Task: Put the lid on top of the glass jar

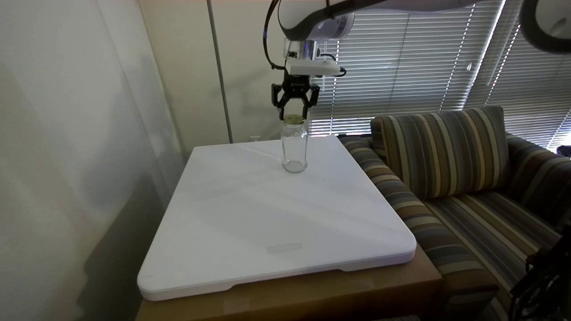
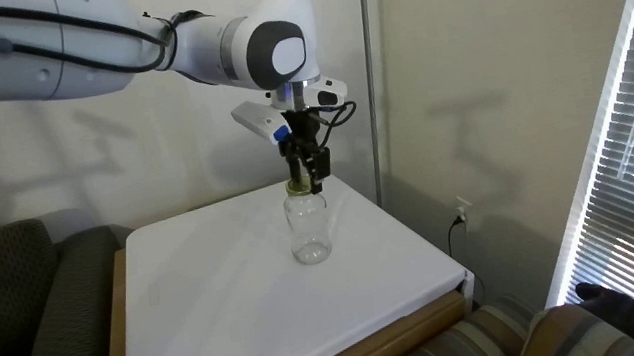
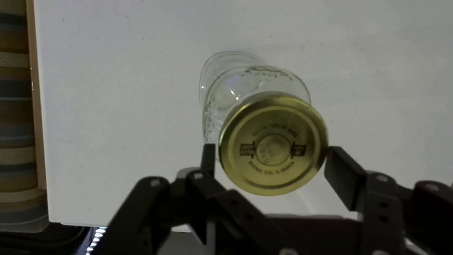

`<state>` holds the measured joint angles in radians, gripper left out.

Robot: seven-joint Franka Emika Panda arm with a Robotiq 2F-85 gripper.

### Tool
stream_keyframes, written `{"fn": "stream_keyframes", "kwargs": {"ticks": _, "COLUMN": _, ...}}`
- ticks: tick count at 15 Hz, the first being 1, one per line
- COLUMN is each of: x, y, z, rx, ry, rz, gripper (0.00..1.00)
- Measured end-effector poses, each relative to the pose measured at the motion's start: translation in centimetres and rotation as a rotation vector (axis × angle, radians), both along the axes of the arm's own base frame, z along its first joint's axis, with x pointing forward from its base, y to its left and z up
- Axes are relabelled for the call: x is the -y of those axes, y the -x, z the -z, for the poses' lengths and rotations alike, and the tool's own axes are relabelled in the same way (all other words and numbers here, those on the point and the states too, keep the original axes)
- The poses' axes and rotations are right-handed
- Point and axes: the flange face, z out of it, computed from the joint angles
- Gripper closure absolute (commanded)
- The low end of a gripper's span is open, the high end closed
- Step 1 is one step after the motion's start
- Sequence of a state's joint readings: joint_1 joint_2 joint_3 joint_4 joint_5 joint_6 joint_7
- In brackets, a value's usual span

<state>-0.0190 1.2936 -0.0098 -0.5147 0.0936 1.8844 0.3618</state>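
The glass jar point(image 1: 295, 147) stands upright on the white board point(image 1: 276, 214) in both exterior views, where it also shows clear point(image 2: 308, 232). The gold-olive lid point(image 1: 294, 119) rests on the jar's mouth and looks level; it also shows there point(image 2: 295, 189). My gripper point(image 1: 293, 117) points straight down over the jar. In the wrist view the open fingers point(image 3: 269, 147) stand on either side of the lid point(image 3: 273, 148). There is a gap at the left finger; the right finger is at or very near the rim. The lid partly hides the jar point(image 3: 226, 95) below it.
A striped armchair point(image 1: 439, 154) stands beside the board. A wall point(image 1: 89, 111) runs along the board's opposite side. Window blinds point(image 1: 383, 71) are behind the arm. The board lies on a brown box or table point(image 1: 290, 294).
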Motion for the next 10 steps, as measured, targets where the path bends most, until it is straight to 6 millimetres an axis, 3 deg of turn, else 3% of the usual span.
{"fn": "stream_keyframes", "kwargs": {"ticks": 5, "x": -0.1, "y": -0.1, "z": -0.3, "rx": 0.006, "ry": 0.004, "rz": -0.001, "gripper": 0.00}}
{"fn": "stream_keyframes", "kwargs": {"ticks": 10, "x": -1.9, "y": -0.3, "z": -2.7, "rx": 0.034, "ry": 0.031, "rz": -0.017, "gripper": 0.00}}
